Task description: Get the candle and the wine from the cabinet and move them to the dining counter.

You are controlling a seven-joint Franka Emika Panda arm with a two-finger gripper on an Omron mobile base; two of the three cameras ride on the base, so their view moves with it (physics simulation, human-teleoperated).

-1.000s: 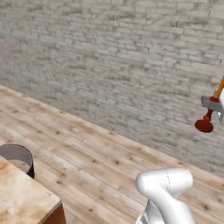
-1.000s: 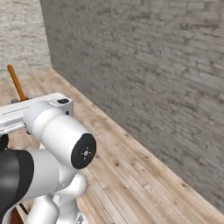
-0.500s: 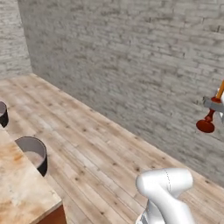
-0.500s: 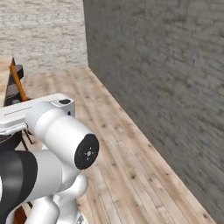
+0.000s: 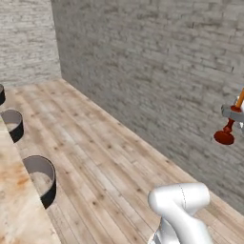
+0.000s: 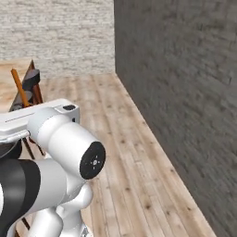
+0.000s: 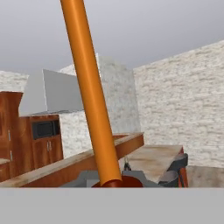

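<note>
I was carrying the candle (image 5: 228,129), my gripper (image 5: 234,112) clamped on its red holder, high beside the brick wall (image 5: 157,66); next I judged I needed the dining counter (image 5: 16,190) within reach

Stools (image 5: 40,183) seemingly stand on plank floor (image 5: 105,157)

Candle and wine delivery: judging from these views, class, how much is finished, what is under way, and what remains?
Done: the candle is out of the cabinet, gripped at its dark red holder by the shut gripper above the wood floor. In hand: carrying it; a marbled counter with stools lies at left. Left: set the candle down there, then fetch the wine.
</note>
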